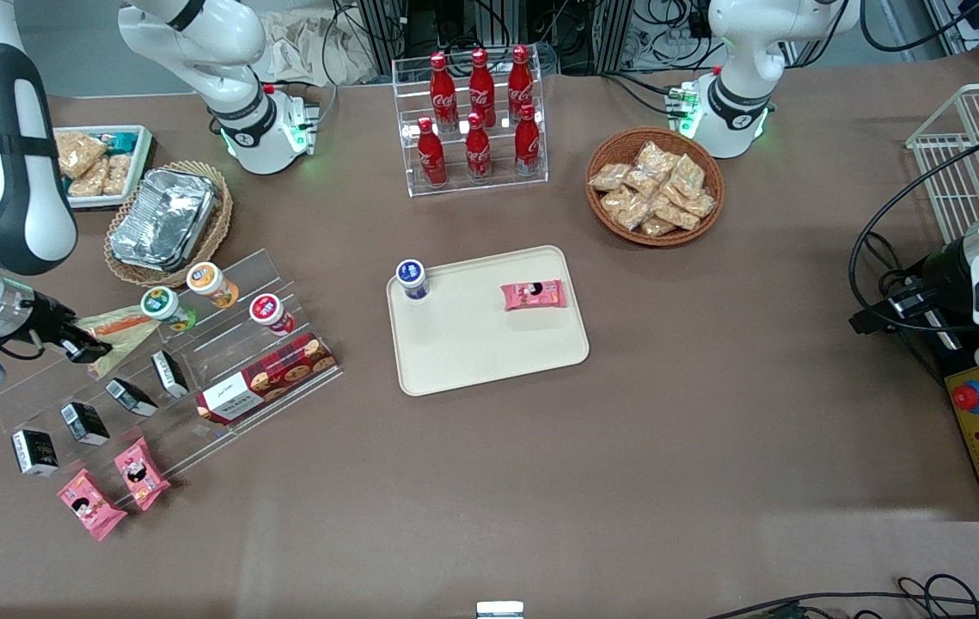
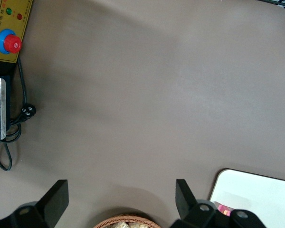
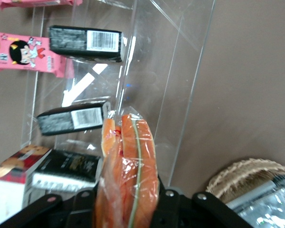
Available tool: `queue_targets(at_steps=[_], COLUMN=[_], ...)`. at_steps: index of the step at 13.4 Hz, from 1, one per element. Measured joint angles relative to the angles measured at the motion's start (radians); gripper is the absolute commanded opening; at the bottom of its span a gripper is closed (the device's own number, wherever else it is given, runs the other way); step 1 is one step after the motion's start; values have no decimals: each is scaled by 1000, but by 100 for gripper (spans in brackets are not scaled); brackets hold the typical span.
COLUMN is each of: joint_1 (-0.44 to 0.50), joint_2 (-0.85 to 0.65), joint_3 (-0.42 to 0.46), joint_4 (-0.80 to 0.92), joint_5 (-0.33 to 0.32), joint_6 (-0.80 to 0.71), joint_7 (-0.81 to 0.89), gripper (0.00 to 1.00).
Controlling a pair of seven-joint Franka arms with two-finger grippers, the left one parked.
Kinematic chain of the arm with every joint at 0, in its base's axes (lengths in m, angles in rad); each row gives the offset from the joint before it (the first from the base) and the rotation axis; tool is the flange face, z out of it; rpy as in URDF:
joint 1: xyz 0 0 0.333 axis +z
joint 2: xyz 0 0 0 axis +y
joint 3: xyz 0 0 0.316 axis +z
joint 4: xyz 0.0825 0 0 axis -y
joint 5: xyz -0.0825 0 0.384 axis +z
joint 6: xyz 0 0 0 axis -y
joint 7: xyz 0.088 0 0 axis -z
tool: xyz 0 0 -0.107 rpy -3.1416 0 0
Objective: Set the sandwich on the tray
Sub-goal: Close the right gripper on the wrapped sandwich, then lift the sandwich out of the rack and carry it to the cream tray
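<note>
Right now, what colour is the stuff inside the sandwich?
Mostly orange with a thin green line, seen best in the right wrist view, where the gripper holds the sandwich.

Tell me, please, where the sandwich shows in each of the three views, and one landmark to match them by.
Front view: sandwich on the clear stepped rack, at the gripper, toward the working arm's end.
Right wrist view: sandwich held between the gripper's fingers, above the rack.
Left wrist view: not in it.
Shared landmark: the rack's black cartons.

High front overview; two close wrist views
</note>
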Motion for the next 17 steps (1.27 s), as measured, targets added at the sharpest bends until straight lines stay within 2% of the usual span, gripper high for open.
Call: queue_targets(at_steps=[4, 7, 9, 12, 17], joint_1=[6, 34, 55, 127, 357], joint_2=[-18, -22, -23, -23, -10], joint_3=[6, 9, 11, 30, 47], joint_4=[201, 304, 347, 361, 363], joint_5=[20, 75, 140, 170, 193], joint_6=[-233, -341, -391, -405, -401], joint_7=[-4, -4, 19, 173, 533], gripper=[0, 0, 0, 0, 0])
